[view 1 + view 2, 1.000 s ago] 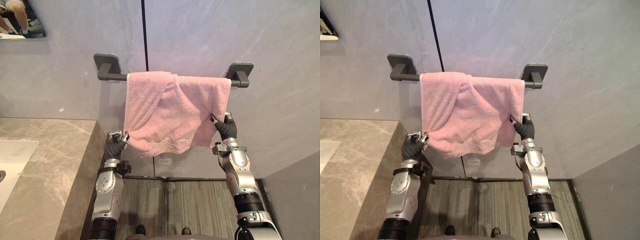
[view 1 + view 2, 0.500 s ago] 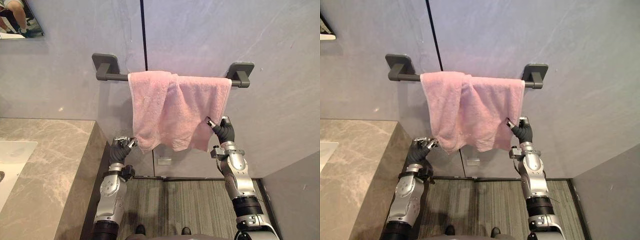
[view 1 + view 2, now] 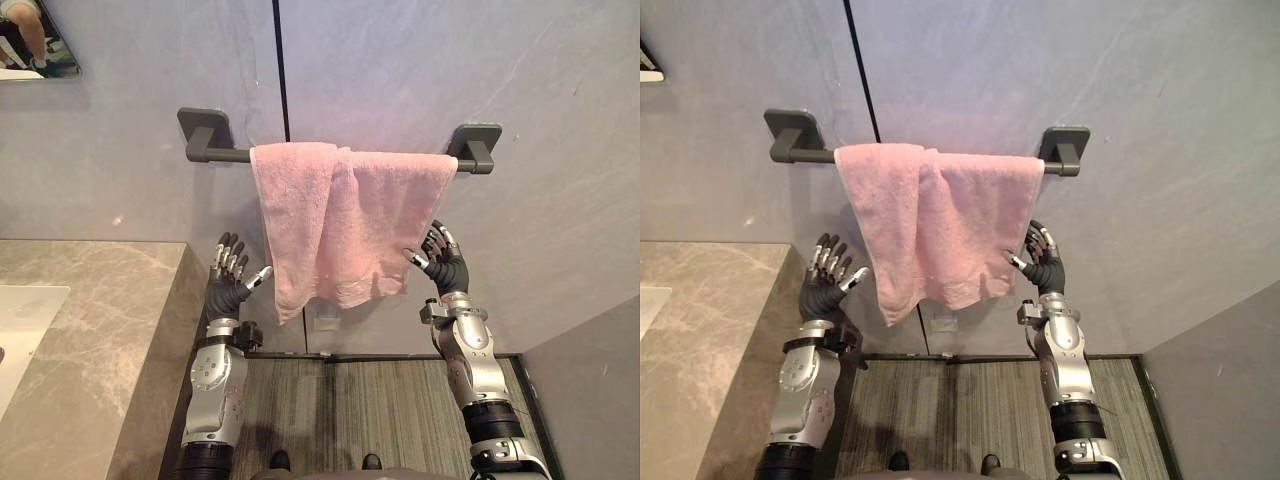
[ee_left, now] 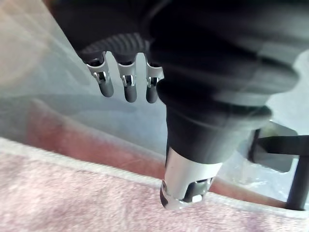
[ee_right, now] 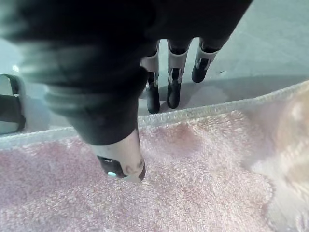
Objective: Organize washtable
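Plainly, both arms stood raised toward the wall, 1 on each side of the towel (image 3: 335, 215), which hung bunched over the rail (image 3: 225, 154) between its 2 brackets. The left hand (image 3: 228, 290) was upright just beside the towel's lower left edge, fingers straight and fanned, thumb angled toward the cloth, holding nothing. The right hand (image 3: 447, 272) was upright at the towel's right edge, fingers likewise spread and gripping nothing. Its wrist view showed the thumb in front of the pink pile and the fingers past the hem, but whether the thumb touched the cloth could not be told. The counter (image 3: 100, 300) was cut off at the left, and a mirror (image 3: 40, 40) corner showed part of a person's legs.
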### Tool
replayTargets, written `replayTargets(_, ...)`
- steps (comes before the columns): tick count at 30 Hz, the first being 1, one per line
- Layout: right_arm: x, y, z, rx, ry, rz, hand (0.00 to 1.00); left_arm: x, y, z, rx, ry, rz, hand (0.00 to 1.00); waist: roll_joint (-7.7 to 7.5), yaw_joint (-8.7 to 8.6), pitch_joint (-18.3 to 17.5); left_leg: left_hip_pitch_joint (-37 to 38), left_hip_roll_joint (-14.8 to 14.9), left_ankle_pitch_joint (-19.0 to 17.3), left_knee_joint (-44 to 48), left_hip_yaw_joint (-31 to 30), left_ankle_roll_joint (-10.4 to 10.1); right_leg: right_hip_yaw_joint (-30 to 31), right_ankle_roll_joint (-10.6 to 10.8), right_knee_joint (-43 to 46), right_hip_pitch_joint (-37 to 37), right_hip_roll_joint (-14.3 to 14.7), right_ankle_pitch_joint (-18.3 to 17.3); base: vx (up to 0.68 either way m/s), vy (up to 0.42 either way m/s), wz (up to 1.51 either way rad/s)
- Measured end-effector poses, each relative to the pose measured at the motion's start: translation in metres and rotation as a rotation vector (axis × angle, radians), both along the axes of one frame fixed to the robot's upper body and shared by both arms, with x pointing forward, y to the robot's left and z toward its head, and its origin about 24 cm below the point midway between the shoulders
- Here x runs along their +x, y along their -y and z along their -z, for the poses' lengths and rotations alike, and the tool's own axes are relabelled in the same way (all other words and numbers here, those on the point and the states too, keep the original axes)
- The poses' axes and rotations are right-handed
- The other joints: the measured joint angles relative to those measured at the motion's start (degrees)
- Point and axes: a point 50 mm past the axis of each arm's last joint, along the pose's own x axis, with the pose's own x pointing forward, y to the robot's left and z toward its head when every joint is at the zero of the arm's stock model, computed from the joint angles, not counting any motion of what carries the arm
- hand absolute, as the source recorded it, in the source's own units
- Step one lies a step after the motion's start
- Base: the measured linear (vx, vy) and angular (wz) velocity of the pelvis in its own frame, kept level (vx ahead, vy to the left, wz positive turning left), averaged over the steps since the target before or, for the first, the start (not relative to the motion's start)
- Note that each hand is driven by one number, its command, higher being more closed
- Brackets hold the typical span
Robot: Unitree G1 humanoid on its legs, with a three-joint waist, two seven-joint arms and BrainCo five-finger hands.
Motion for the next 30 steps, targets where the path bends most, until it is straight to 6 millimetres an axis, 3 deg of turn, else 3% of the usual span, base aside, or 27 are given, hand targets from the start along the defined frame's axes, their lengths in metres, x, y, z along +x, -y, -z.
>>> replayTargets(8, -0.025, 0.008, 0.027, 0.003, -0.095, 0.033, 0.00, -0.020, 0.002, 0.038, 0.017, -0.171, 0.007, 0.00, 0.01, 0.02, 0.0, -0.4, 0.1, 0.0, 0.0, -0.1, 0.0, -0.1, -0.1, -0.5, 0.0, 0.0, 0.1, 0.00, 0.000, 0.00)
replayTargets(13, -0.044, 0.017, 0.061, 0.000, -0.243, 0.090, 0.00, -0.035, 0.002, 0.068, 0.049, -0.318, 0.014, 0.00, 0.18, -0.24, 0.1, -0.5, 0.1, 0.0, 0.0, -0.1, 0.0, -0.3, -0.1, -1.0, 0.0, 0.2, 0.4, 0.00, 0.000, 0.00)
replayTargets(16, -0.056, 0.020, 0.074, 0.008, -0.305, 0.109, 0.00, -0.042, -0.001, 0.076, 0.052, -0.363, 0.009, 0.00, 0.48, -0.27, 0.2, -0.5, 0.0, 0.0, 0.0, 0.1, 0.0, -0.2, 0.0, -1.1, 0.0, 0.2, 0.6, 0.00, 0.000, 0.00)
replayTargets(22, -0.067, 0.034, 0.081, -0.004, -0.350, 0.208, 0.00, -0.053, -0.010, 0.088, 0.076, -0.430, -0.029, 0.00, 1.02, -0.34, 0.3, -0.4, 0.0, 0.0, 0.0, 0.7, 0.0, 0.0, 0.1, -1.9, 0.1, 0.2, 1.4, -0.03, 0.000, -0.06)
replayTargets(25, -0.072, 0.056, 0.075, 0.008, -0.328, 0.326, 0.00, -0.057, -0.026, 0.078, 0.070, -0.394, -0.123, 0.00, 1.19, -0.27, 0.3, -0.3, 0.0, 0.0, 0.0, 0.9, 0.0, 0.6, 0.1, -1.9, 0.1, 0.1, 1.4, -0.02, 0.002, -0.04)
replayTargets(27, -0.077, 0.072, 0.063, 0.002, -0.275, 0.411, 0.00, -0.056, -0.040, 0.057, 0.077, -0.306, -0.205, 0.00, 1.25, -0.26, 0.3, -0.2, 0.0, 0.0, 0.0, 1.0, 0.0, 0.6, 0.1, -1.9, 0.3, 0.1, 1.4, 0.00, 0.000, 0.00)
replayTargets(30, -0.082, 0.093, 0.027, -0.031, -0.128, 0.519, 0.00, -0.058, -0.059, 0.018, 0.115, -0.137, -0.304, 0.00, 1.54, -0.39, 0.3, 0.1, -0.1, 0.0, 0.0, 1.0, 0.0, 0.6, 0.1, -1.9, 0.5, -0.1, 1.4, 0.00, 0.000, 0.00)
